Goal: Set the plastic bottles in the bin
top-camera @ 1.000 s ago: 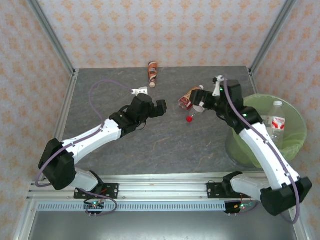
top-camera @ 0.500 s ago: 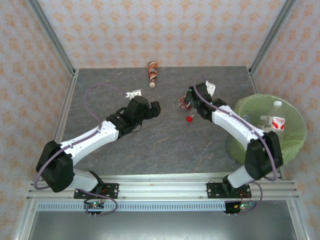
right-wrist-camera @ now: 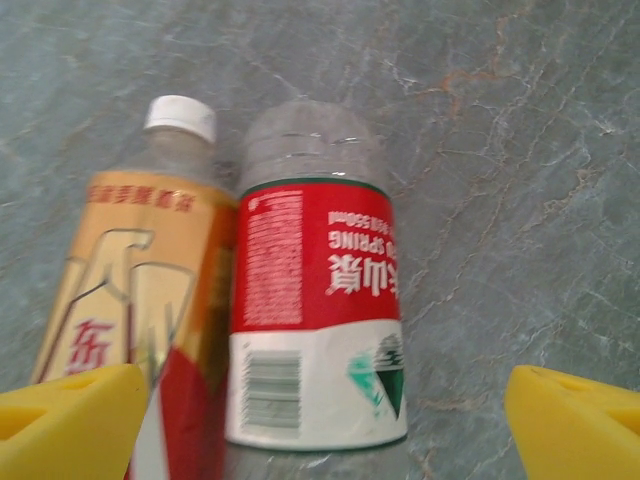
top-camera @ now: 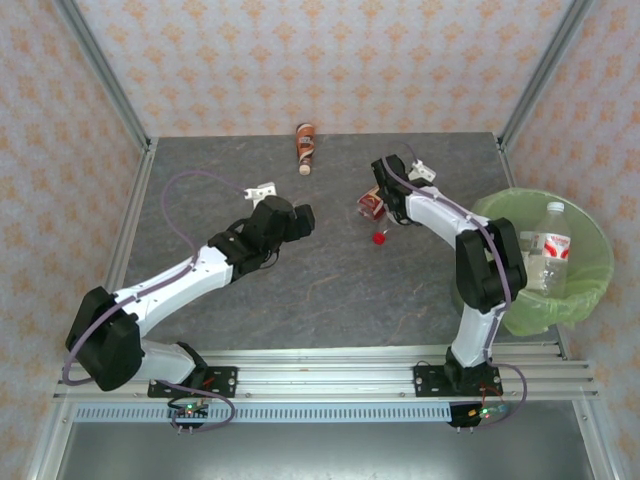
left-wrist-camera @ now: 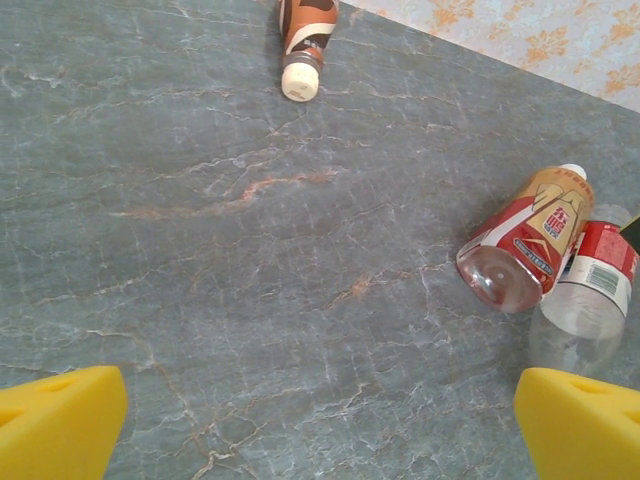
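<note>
Counting what shows: at least two clear bottles, one with a white cap (top-camera: 548, 248), lie inside the bin (top-camera: 592, 285), which stands at the right edge of the desk (top-camera: 300, 290). Three bottles lie out on the desk, not yet binned.
- A brown-orange bottle (top-camera: 305, 145) lies alone at the far edge, cap end toward the arms.
- Two more lie side by side and touching, right of centre: a gold-and-red labelled bottle (right-wrist-camera: 140, 290) and a clear bottle with a red label (right-wrist-camera: 315, 300).
- A small red thing (top-camera: 379, 238), possibly a loose cap, sits on the desk just on the near side of that pair.

The right gripper (right-wrist-camera: 320, 420) is spread wide with nothing held. It hangs over the pair, one of its yellow fingers (right-wrist-camera: 70, 415) over the gold-and-red bottle, so only the clear one sits fully between them.

The left gripper (left-wrist-camera: 320, 440) is likewise spread and empty. It is over bare desk left of centre, facing all three bottles and well apart from each.

Judgement: the task is partly done, with at least two bottles in and at least three to go. Anything lower in the bag is hidden. The next pick looks to be from the pair. The wide straddle risks catching both bottles or nudging one away.
</note>
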You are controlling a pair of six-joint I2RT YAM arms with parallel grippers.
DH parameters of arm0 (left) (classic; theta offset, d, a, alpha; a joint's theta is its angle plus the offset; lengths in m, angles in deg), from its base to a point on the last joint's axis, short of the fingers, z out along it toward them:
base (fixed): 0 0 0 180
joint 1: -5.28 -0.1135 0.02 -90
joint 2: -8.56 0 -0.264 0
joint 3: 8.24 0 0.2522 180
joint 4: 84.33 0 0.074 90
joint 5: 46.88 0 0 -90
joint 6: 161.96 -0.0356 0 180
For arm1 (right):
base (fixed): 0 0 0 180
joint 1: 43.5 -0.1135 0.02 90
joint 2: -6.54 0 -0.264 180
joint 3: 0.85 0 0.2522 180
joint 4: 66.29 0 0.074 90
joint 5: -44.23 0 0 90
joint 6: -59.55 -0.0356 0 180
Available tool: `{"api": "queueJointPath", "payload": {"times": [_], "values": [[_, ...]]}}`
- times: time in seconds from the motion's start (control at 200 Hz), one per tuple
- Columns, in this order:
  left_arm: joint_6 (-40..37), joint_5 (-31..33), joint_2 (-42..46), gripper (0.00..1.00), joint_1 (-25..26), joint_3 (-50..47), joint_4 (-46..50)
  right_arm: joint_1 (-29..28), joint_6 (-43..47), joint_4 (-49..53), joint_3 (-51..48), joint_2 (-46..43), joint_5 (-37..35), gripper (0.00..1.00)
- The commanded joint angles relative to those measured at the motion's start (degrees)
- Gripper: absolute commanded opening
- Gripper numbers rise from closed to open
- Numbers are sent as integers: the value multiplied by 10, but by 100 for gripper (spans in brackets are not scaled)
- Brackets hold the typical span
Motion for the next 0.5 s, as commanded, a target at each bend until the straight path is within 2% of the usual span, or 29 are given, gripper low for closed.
{"api": "queueJointPath", "payload": {"times": [0.0, 0.255, 0.37, 0.495], "values": [[5, 32, 18, 100, -8, -10, 18, 9, -22, 27, 22, 21, -9, 92], [7, 23, 8, 100, -8, -1, 18, 24, -5, 9, 27, 68, 76, 88], [9, 23, 7, 100, -8, -3, 17, 24, 0, 17, 31, 85, 78, 89], [13, 21, 8, 100, -8, -5, 18, 24, 4, 11, 14, 88, 82, 82]]}}
